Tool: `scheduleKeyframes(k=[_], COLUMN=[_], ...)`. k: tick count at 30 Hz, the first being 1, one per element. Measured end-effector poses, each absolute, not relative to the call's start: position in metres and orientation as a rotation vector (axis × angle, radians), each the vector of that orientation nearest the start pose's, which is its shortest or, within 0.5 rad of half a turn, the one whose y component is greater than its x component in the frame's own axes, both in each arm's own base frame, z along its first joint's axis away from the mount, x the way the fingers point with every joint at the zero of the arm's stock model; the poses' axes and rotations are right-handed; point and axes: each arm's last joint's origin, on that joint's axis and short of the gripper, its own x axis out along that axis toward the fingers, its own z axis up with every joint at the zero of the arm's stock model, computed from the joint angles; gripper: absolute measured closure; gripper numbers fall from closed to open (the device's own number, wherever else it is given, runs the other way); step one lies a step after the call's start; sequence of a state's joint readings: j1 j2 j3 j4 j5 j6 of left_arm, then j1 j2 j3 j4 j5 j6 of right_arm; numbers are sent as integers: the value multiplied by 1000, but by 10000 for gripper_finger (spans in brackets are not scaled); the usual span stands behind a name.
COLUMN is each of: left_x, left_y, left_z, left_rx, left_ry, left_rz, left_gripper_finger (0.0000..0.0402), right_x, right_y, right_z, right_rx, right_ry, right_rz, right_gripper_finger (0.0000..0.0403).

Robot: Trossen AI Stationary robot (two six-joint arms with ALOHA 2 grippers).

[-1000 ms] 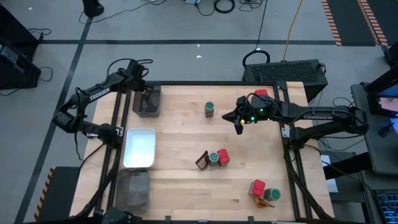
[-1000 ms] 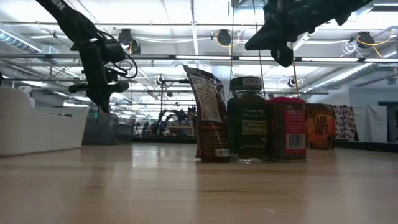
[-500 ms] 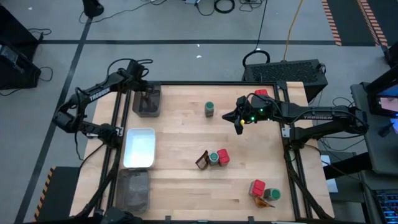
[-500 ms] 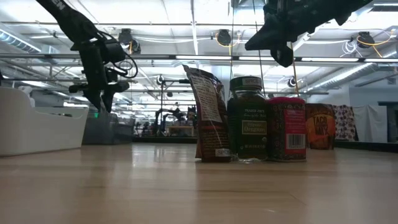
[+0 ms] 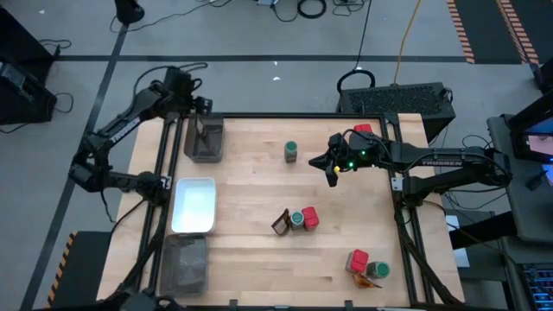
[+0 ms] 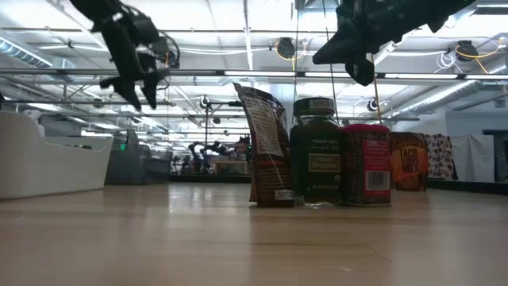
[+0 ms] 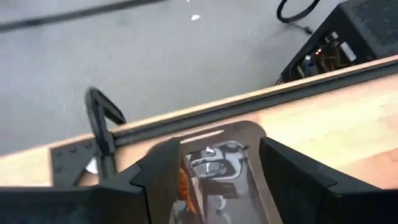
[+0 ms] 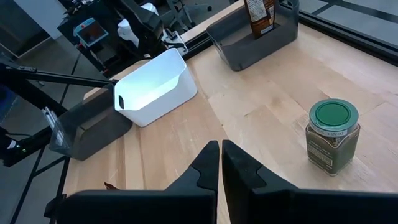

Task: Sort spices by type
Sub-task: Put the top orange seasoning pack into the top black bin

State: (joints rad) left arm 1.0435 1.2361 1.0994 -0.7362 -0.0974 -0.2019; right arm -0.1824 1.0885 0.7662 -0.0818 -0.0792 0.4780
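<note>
- Left gripper (image 5: 200, 105): you see it lifted off the far grey tray (image 5: 204, 154), fingers now parted and empty; a second ago it was down inside. Judged: one sachet (image 8: 260, 14) delivered, standing in that tray.
- White bin (image 5: 193, 206): glossy moulded plastic, rounded corners.
- Lone jar (image 5: 292, 152): glass, round green lid, mid-table.
- Centre cluster (image 5: 296, 220): crinkly brown sachet, jar, red box, touching.
- Right gripper (image 5: 332, 177): clenched, empty, hovering.
- Near-right cluster (image 5: 365, 267): unsorted.

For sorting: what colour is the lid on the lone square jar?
Green; the square glass jar shows its lid best in the right wrist view.
</note>
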Motion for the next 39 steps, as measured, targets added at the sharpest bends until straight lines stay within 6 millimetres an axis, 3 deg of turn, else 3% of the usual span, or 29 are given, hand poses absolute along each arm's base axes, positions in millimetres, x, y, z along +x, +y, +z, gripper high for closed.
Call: scheduleKeyframes(k=[4,8,13,26,32,36,39], left_x=[125,141,170,248,299,342,376], left_y=[199,175,144,76,70,82,93], left_z=[331,349,352,362,346,339,344], left_rx=[-545,-524,-500,-392,-331,-283,-200], left_ry=[666,584,584,405,326,315,295], left_rz=[1059,824,530,161,77,41,26], left_gripper_finger=[178,178,178,178,179,179,179], right_x=[234,234,234,227,189,162,146], right_y=[-41,-41,-41,-42,-42,-40,-37], right_z=[279,279,279,278,309,324,329], right_rx=[524,524,515,504,532,525,538], right_ry=[369,369,367,416,457,404,379], right_rz=[-196,-196,-200,-231,-310,-392,-421], right_gripper_finger=[403,403,403,403,403,403,403])
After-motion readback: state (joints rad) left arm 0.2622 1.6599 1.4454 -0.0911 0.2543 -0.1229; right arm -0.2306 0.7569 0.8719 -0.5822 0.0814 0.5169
